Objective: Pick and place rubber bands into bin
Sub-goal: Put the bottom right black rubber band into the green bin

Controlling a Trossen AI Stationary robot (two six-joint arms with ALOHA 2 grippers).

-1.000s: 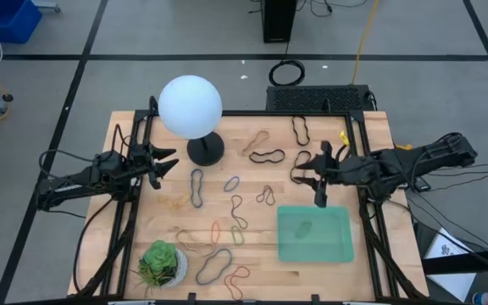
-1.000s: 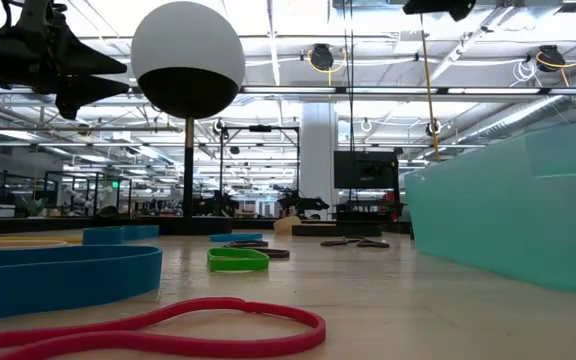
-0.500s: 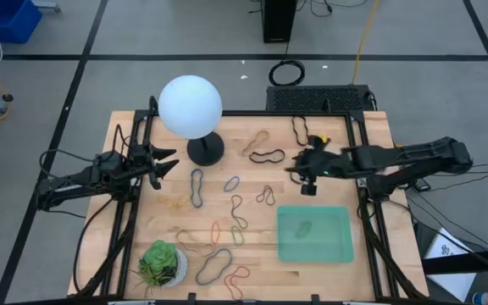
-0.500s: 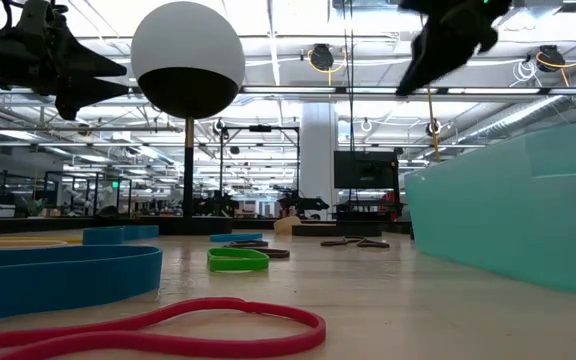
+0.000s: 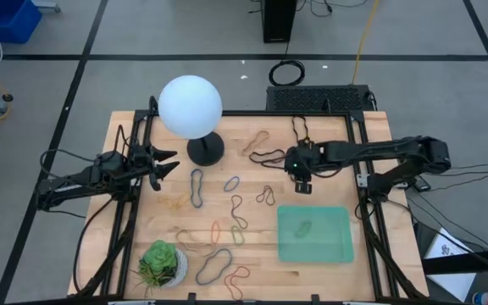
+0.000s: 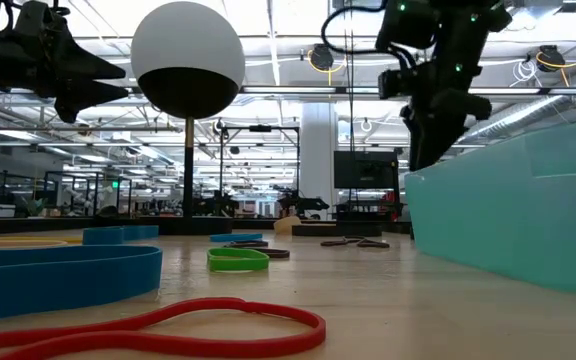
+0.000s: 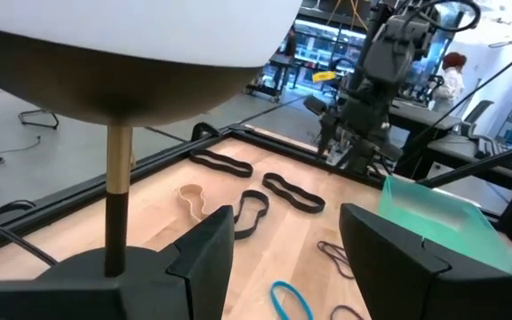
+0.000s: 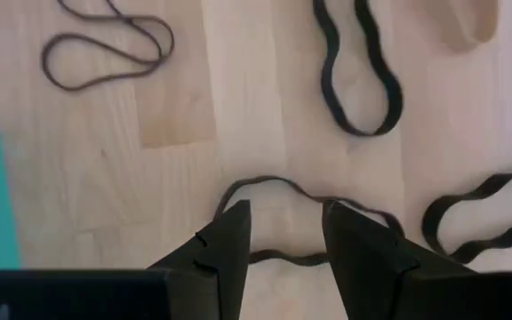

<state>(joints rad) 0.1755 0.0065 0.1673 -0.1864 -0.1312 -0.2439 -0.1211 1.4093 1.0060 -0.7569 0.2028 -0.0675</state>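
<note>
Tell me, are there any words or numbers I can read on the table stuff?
No readable text anywhere: none on the bin, the rubber bands, the white globe lamp or the plant pot.
Far-off signs in the room behind are too small to read.

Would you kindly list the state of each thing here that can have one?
Right claw: open, fingers still well above a thin dark rubber band.
Left claw: open, empty, beside the globe lamp.
Bin: upright, one band inside.
Other rubber bands: lying loose on the table.
</note>
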